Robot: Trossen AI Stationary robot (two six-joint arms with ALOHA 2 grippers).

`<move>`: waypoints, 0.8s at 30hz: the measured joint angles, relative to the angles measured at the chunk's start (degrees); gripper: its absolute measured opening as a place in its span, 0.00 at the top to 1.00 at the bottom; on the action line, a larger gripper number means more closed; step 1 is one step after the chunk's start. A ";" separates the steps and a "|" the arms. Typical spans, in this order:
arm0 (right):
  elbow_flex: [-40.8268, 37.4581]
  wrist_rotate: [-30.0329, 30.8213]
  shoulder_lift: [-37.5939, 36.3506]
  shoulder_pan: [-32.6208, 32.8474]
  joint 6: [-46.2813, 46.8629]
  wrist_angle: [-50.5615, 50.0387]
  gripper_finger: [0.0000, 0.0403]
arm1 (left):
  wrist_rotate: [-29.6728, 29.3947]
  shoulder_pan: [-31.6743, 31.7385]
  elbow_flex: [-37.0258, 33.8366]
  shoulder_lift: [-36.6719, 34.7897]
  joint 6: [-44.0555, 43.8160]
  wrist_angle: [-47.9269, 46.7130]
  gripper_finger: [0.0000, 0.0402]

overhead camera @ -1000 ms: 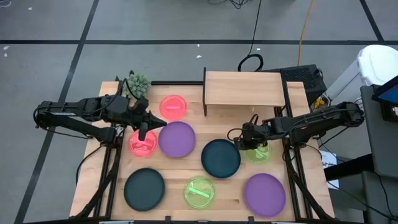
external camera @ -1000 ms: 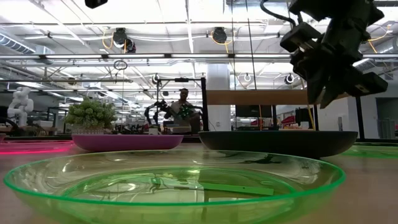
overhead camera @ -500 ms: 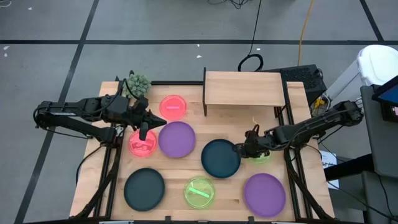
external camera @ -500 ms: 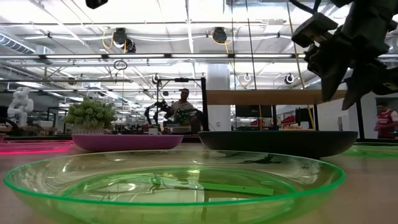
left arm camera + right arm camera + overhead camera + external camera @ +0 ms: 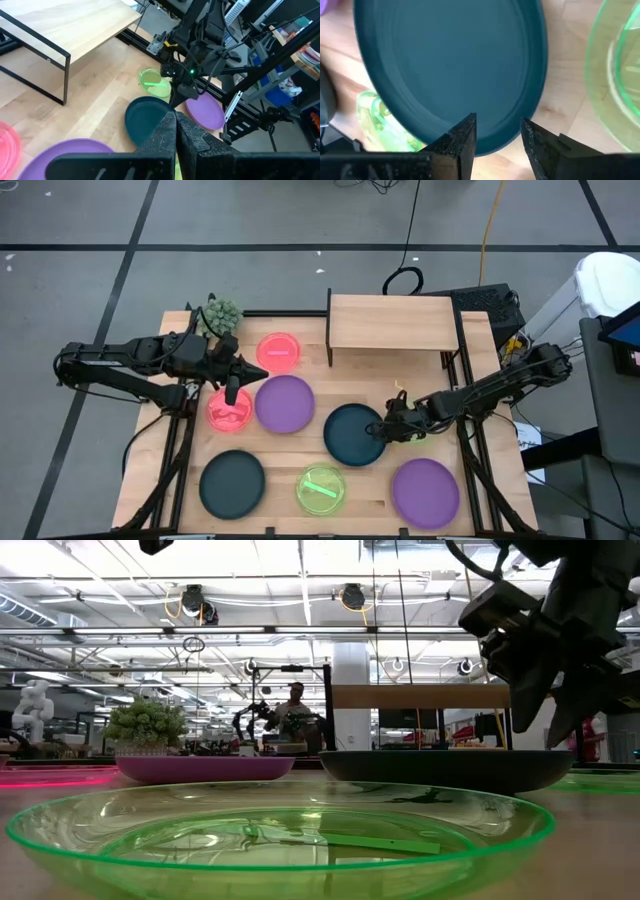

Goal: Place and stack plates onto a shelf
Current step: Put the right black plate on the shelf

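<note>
The right gripper (image 5: 383,423) is at work, low over the table at the right-hand rim of the dark teal plate (image 5: 355,434) in the middle of the table. Its fingers (image 5: 462,140) are spread apart and grasp nothing; in the right wrist view the plate's rim lies just ahead of the gap between them, so the edge appears lined up to pass between the fingers. The plate lies flat, right side up, and being round has no long axis; what matters is that its rim faces the open fingers on the right arm's side. The shelf (image 5: 391,323) stands at the far edge of the table, beyond this plate, with nothing visible on its top. A green plate (image 5: 420,427) sits just beside the right gripper, partly hidden under that arm, near enough to be knocked, in my judgement. The left gripper (image 5: 231,394) waits over the pink plate (image 5: 229,415) at the left, fingers clenched on nothing, well apart from the teal plate; the right arm is clearly nearer. The likely next move is a close on the rim, then a lift toward the shelf.
</note>
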 joint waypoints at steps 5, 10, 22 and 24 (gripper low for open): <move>0.00 0.86 0.00 0.00 1.83 -1.01 0.66 | 0.00 0.00 0.00 0.00 0.43 -0.02 1.00; 0.00 1.59 0.00 -0.02 4.30 -1.47 0.66 | -0.05 0.00 0.00 0.00 0.50 -0.04 1.00; 0.02 1.06 1.72 -0.02 3.97 -2.87 0.66 | -0.52 0.00 0.00 0.00 2.55 -0.07 1.00; 0.04 0.98 3.11 -0.02 3.88 -1.52 0.66 | -0.52 0.00 0.00 0.00 2.64 -0.04 1.00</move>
